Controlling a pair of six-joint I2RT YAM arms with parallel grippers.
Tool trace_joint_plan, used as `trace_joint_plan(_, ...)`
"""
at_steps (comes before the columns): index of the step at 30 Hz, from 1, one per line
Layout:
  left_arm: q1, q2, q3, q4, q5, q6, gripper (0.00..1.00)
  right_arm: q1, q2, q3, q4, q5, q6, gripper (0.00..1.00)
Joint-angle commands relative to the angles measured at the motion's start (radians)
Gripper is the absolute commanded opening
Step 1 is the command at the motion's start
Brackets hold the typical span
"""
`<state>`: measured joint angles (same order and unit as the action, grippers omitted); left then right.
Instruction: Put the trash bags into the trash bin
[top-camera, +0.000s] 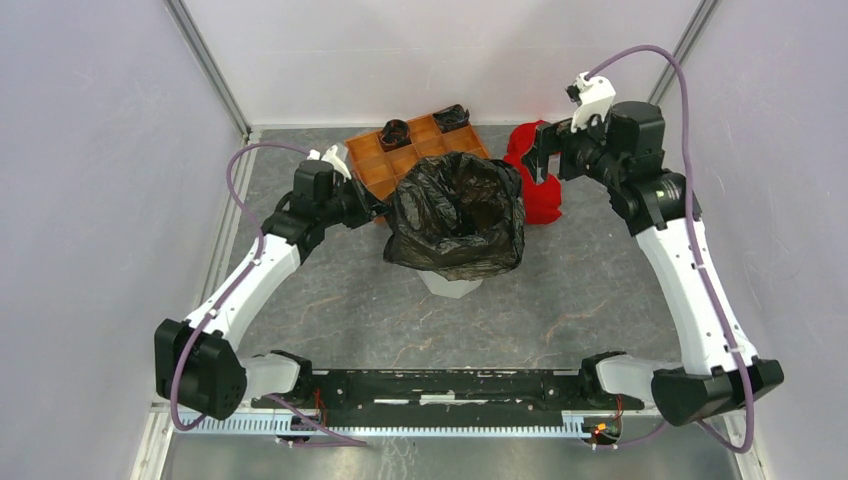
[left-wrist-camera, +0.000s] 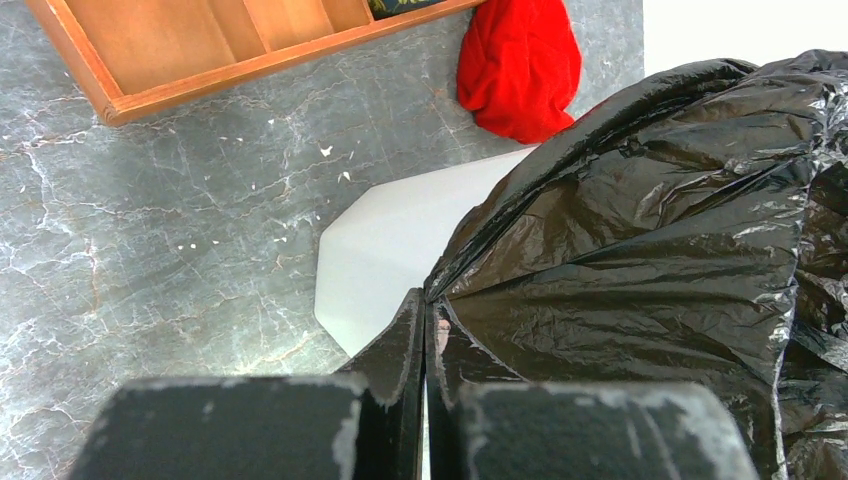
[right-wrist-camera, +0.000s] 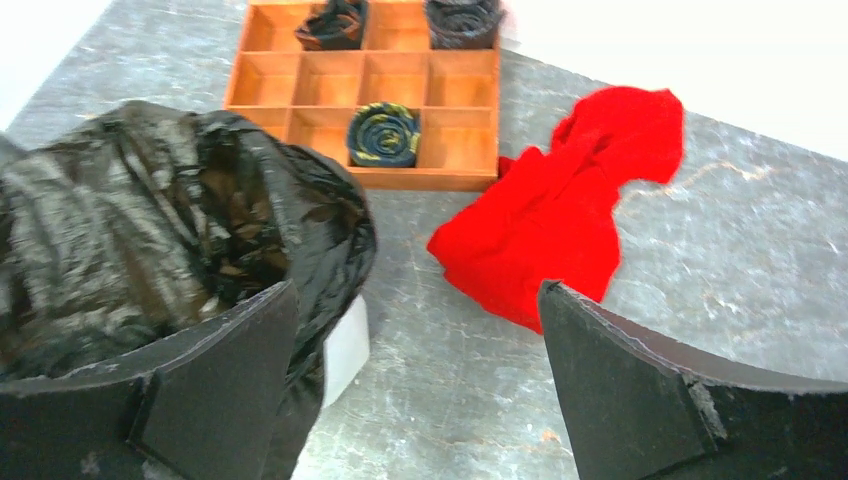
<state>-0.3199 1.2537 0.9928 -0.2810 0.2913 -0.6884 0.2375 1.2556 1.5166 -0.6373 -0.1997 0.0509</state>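
In the centre of the top view we see the trash bag (top-camera: 455, 215) draped over the trash bin (top-camera: 452, 287). Our left gripper (top-camera: 380, 208), pressed together, pinches its left edge. Our right gripper (top-camera: 541, 165), spread wide, hangs at its upper right, over the red cloth (top-camera: 542, 198).

No legible text, label, brand or number on anything in view

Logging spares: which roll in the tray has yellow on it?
The roll in the tray's row beside the bag; the other two rolls, in the far row, show none.
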Motion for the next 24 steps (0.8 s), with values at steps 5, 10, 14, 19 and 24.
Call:
trace_joint_plan(5, 0.005, -0.034, -0.004, 0.029, 0.032, -0.027, 0.02, 0.001, -0.183, -0.176, 0.050, -0.329, 0.029, 0.88)
trace_joint_plan(10, 0.005, -0.027, -0.013, 0.053, 0.048, -0.042, 0.02, 0.001, -0.239, -0.283, 0.085, -0.304, 0.044, 0.71)
trace_joint_plan(14, 0.006, -0.031, -0.015, 0.049, 0.046, -0.042, 0.02, 0.001, -0.249, -0.330, 0.136, -0.282, 0.067, 0.57)
trace_joint_plan(19, 0.006, -0.048, -0.027, 0.049, 0.037, -0.046, 0.02, 0.001, -0.256, -0.400, 0.226, -0.267, 0.111, 0.36)
trace_joint_plan(24, 0.005, -0.055, -0.033, 0.040, 0.035, -0.045, 0.02, 0.001, -0.277, -0.459, 0.218, -0.045, 0.095, 0.14)
